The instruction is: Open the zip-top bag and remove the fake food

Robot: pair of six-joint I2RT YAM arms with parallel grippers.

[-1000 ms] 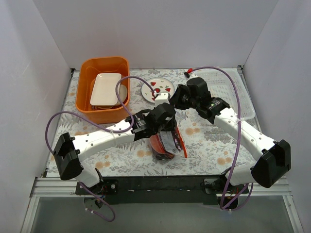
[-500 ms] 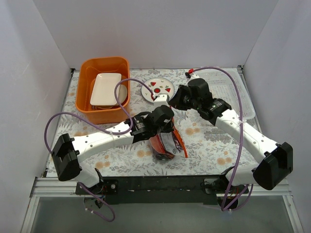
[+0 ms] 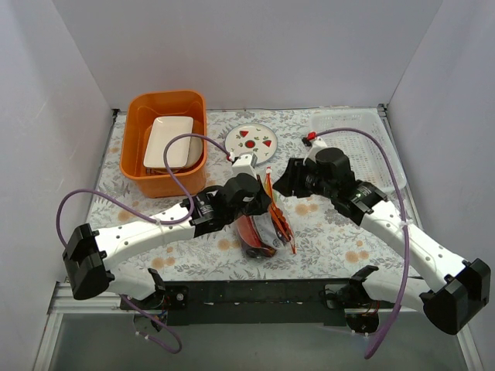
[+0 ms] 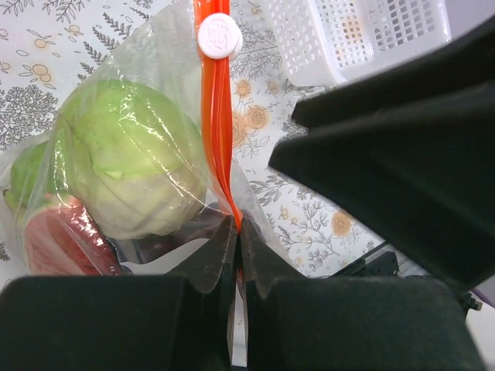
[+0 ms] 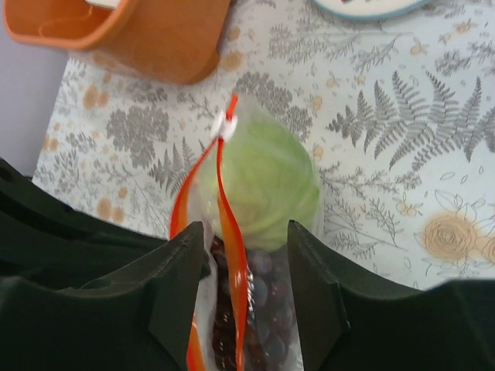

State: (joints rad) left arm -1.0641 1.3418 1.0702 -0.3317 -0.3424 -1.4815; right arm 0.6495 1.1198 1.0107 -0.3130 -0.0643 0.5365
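Observation:
The zip-top bag [image 3: 257, 234] lies mid-table, its orange zip strip [image 3: 283, 229] running along its right side. My left gripper [image 3: 263, 204] is shut on the strip partway along [image 4: 236, 222]. The white slider [image 4: 219, 36] sits at the far end. Inside the bag I see the fake food: a green apple-like ball [image 4: 131, 158], a red slice [image 4: 62, 239] and a dark grape bunch [image 5: 267, 309]. My right gripper [image 3: 279, 184] is open, its jaws standing either side of the bag's mouth [image 5: 244, 232], with the two orange strip halves [image 5: 230, 232] parted between them.
An orange bin [image 3: 133, 158] holding white dishes stands at the back left. The strawberry plate [image 3: 253, 139] lies just behind the grippers. A white perforated basket [image 3: 352, 127] sits at the back right. White walls close in three sides.
My right gripper has pulled back from the plate toward the near side, over the bag's mouth. My left gripper has shifted a little left with the strip in its jaws.

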